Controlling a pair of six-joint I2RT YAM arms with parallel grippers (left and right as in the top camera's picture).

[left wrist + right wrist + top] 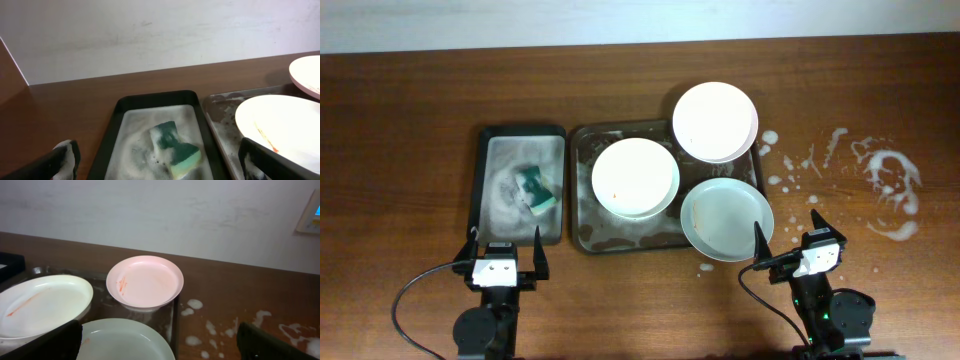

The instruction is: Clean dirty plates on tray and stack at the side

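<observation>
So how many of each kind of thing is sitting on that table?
Plates: 3
Trays: 2
Green sponge: 1
Total: 6

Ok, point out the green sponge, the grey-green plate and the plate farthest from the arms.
green sponge (176, 147), left wrist view, its top face.
grey-green plate (726, 218), overhead view, centre of its bowl.
far plate (147, 282), right wrist view, its inner floor.

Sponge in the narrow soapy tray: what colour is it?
The sponge is dark green over a pale yellow-green layer, clearest in the left wrist view.
</observation>
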